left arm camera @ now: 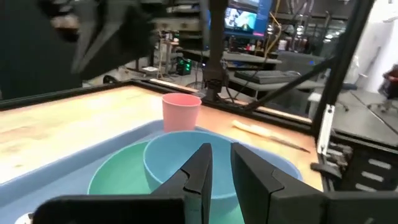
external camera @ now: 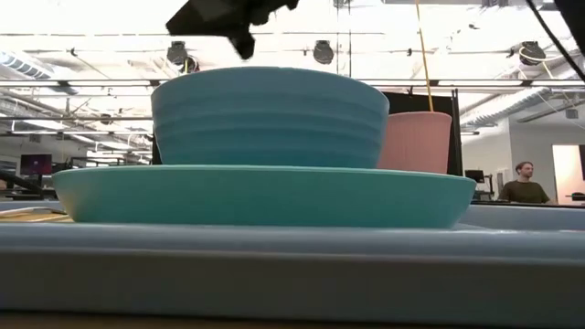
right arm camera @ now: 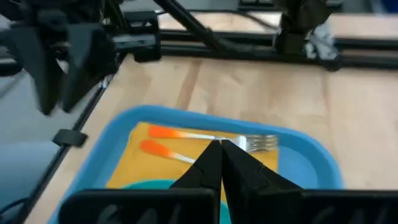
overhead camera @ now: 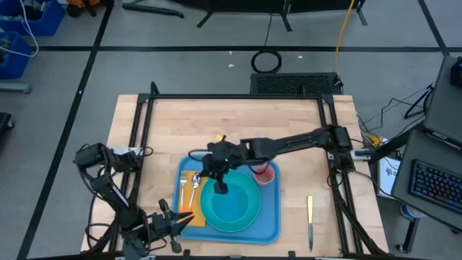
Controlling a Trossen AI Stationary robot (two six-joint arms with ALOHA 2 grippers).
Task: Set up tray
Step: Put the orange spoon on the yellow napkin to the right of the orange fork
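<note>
The blue tray (overhead camera: 273,227) lies on the wooden table. On it a turquoise plate (overhead camera: 249,217) carries a blue bowl (overhead camera: 229,201); the low view shows the bowl (external camera: 265,114) on the plate (external camera: 265,196). A pink cup (overhead camera: 265,173) stands at the tray's far right corner. An orange napkin (overhead camera: 189,195) on the tray's left part bears a fork (right arm camera: 258,144) and a spoon. My right gripper (overhead camera: 220,184) hovers shut above the bowl's far-left rim, touching nothing. My left gripper (overhead camera: 173,225) waits at the tray's near-left corner, open by a narrow gap (left arm camera: 221,168).
A knife (overhead camera: 310,220) lies on the table to the right of the tray. Black frame rails (overhead camera: 137,144) run along the table's left, far and right sides. Bare wood (overhead camera: 216,123) stretches beyond the tray toward the far edge. A person (external camera: 523,181) sits in the room behind.
</note>
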